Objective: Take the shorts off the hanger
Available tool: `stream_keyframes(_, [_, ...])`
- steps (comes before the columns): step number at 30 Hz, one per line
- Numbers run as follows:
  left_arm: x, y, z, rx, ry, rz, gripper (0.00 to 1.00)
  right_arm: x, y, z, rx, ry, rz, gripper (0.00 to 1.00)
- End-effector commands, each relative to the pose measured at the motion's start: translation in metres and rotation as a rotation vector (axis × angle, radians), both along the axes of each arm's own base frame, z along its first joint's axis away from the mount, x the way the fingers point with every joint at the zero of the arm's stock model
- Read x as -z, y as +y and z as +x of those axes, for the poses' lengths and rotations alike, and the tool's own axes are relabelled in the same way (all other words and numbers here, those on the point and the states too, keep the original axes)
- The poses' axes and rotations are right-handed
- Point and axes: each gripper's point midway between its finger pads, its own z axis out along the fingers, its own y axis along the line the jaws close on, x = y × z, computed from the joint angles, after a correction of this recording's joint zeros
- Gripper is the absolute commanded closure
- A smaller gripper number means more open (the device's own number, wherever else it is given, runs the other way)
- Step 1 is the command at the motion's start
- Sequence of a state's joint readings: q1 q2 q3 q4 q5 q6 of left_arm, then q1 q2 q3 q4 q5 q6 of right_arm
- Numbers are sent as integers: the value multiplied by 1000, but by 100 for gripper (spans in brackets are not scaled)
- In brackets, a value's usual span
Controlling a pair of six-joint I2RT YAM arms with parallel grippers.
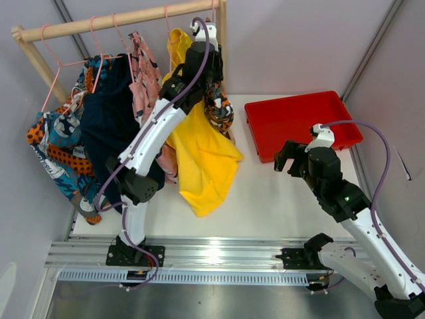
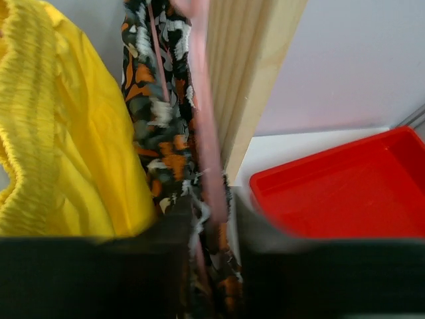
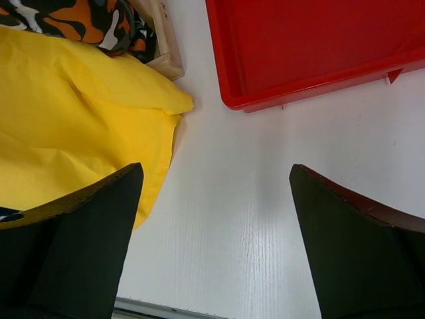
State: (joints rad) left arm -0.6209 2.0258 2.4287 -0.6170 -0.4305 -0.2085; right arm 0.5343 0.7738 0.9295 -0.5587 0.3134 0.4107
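Several shorts hang on pink hangers from a wooden rail (image 1: 119, 20): blue-orange-white patterned shorts (image 1: 56, 146), navy shorts (image 1: 109, 113), pink patterned shorts (image 1: 143, 66), yellow shorts (image 1: 202, 159) and orange-black patterned shorts (image 1: 219, 113) at the right end. My left gripper (image 1: 214, 80) is raised by the right post. In the left wrist view it (image 2: 209, 259) is closing on the orange-black shorts (image 2: 159, 133), with a pink hanger (image 2: 202, 133) running between the fingers. The yellow shorts (image 2: 60, 133) hang just left of them. My right gripper (image 1: 287, 158) is open and empty above the table (image 3: 216, 219).
A red tray (image 1: 299, 100) lies at the back right of the table, also in the left wrist view (image 2: 345, 193) and the right wrist view (image 3: 299, 40). The rack's wooden post (image 2: 252, 86) stands right behind the orange-black cloth. The yellow shorts' hem (image 3: 66, 113) lies on the white tabletop (image 1: 265, 199).
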Motion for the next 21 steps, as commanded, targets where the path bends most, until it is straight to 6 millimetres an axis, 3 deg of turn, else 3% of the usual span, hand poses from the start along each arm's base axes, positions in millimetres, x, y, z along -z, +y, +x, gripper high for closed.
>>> stream_keyframes(1, [4,-5,1,24,13,-12,85,-1,-6,0,34,-10,7,1])
stream_keyframes(2, [0,-4,0,25,7,-16,99,0,-6,-1,36,-8,7,1])
stream_keyframes(4, [-10,0,-6,30,-5,-13,100,1,-7,-1,41,-6,7,1])
stream_keyframes(7, [-43,7,-20,49,-71,-13,100,2,-8,-2,42,-6,10,0])
stream_keyframes(8, [-70,15,-34,52,-122,-30,100,1,-7,-1,41,-7,11,0])
stream_keyframes(10, [-93,25,-45,51,-171,-13,100,0,-6,-1,39,-10,13,0])
stream_keyframes(11, [-120,35,-59,49,-224,-34,100,0,-7,0,42,-12,14,1])
stream_keyframes(14, [-155,58,-84,33,-303,-40,100,-2,-5,1,40,-20,22,1])
stream_keyframes(17, [-171,68,-99,41,-342,-43,100,-5,-3,3,35,-29,32,1])
stream_keyframes(21, [-195,85,-132,76,-379,-68,100,-12,-2,4,24,-47,31,1])
